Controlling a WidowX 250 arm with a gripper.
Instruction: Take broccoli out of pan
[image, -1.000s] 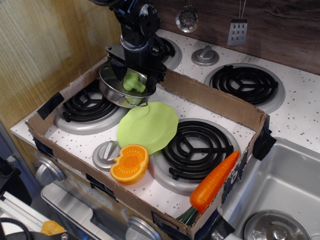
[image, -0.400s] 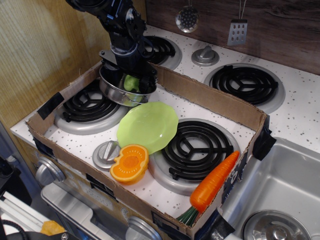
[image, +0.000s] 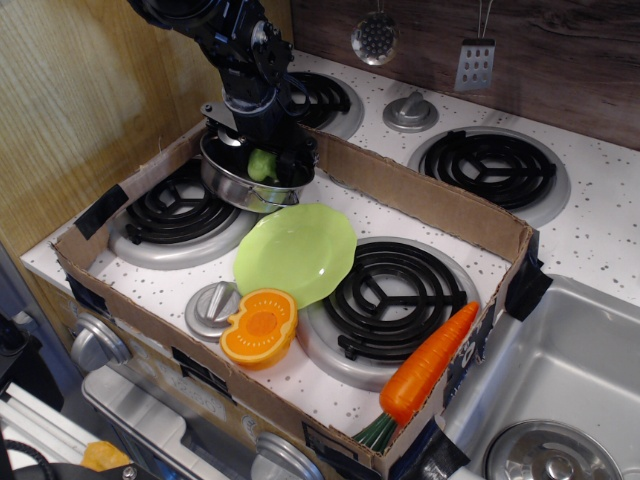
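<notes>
The shiny steel pan (image: 222, 176) stands at the back left of the cardboard box, beside the left burner. The pale green broccoli (image: 262, 165) lies inside it, partly hidden by my arm. My black gripper (image: 262, 158) has come down into the pan from above. Its fingers stand apart on either side of the broccoli, so it is open around it. I cannot tell whether the fingers touch the broccoli.
A lime-green plate (image: 296, 252) lies just in front of the pan. An orange half-fruit toy (image: 260, 326) and a carrot (image: 428, 362) lie nearer the front. The cardboard box wall (image: 430, 200) runs behind the pan. A sink (image: 570, 390) is at the right.
My gripper has moved left and down into the pan. It now covers more of the broccoli. The pan and the broccoli have stayed in place.
</notes>
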